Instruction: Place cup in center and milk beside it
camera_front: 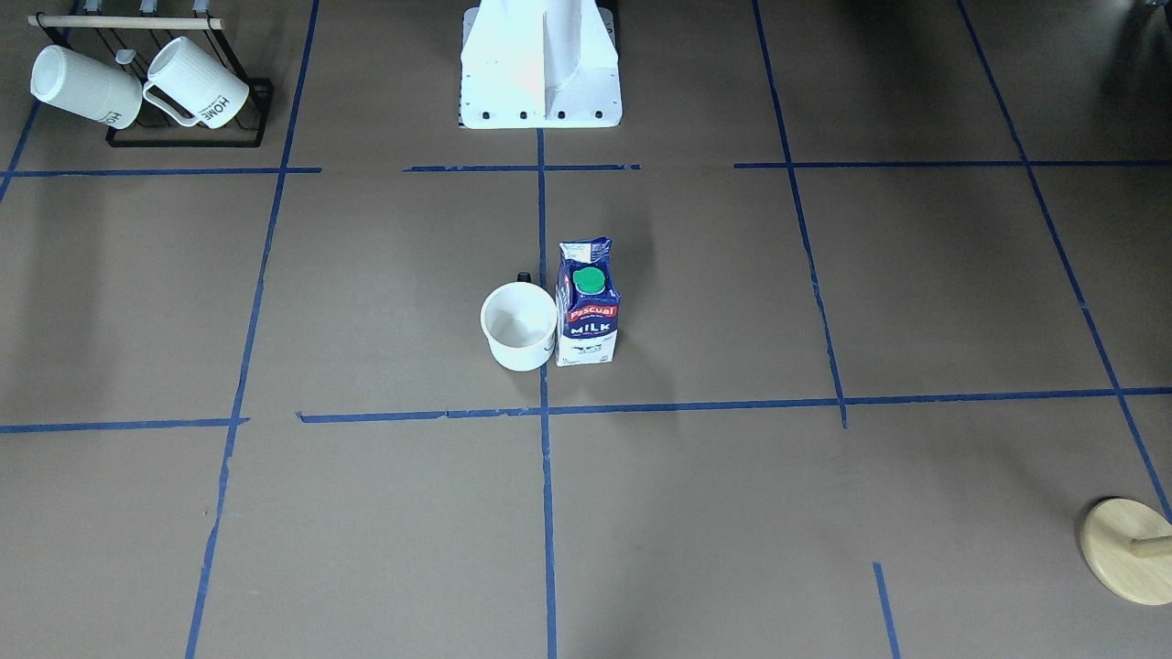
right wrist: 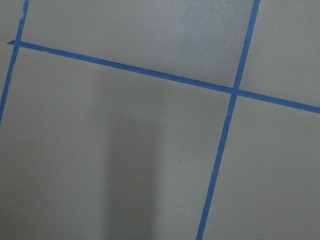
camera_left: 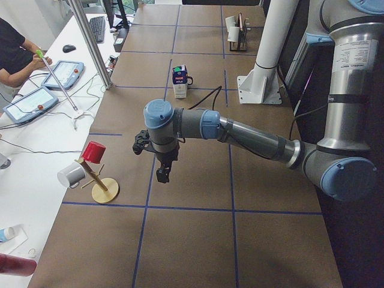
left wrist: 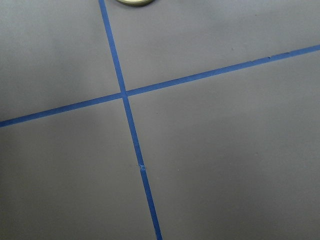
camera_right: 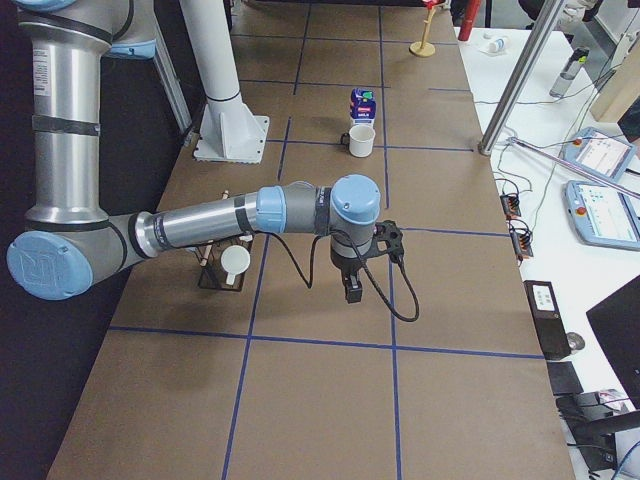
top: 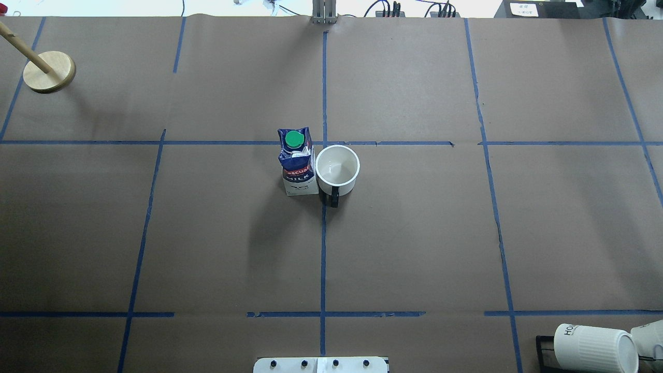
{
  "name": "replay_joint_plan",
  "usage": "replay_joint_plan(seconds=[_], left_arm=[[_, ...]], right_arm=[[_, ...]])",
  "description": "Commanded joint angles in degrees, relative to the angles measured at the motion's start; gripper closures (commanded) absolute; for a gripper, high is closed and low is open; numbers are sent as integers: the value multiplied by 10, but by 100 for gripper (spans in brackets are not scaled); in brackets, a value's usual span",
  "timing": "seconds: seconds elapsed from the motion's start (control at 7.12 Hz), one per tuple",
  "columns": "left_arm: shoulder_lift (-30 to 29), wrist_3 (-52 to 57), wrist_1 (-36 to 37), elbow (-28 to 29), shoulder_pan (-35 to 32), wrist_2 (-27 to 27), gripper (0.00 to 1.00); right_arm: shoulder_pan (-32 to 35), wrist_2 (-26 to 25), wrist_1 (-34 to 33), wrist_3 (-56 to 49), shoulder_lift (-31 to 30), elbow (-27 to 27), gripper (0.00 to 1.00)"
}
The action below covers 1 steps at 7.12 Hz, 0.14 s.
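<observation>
handle of cup was mostly hidden behind its body, wooden stand was clipped by frame edge, ribbed mug was cut off in overhead, left gripper and right gripper were open

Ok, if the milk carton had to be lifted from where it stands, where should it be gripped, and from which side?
Probably the milk carton by its straight body below the gable, approached from the robot's left, jaws across its near and far faces. It stands upright, and the cup sits close against its right side, so that flank is blocked.
</observation>
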Motion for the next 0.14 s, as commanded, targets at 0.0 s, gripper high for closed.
replay_joint_plan(seconds=[0.0], left_arm=[[-1, 2, 0, -3, 0, 4, 0]], right_arm=[[0, 2, -1, 2, -2, 9, 0]])
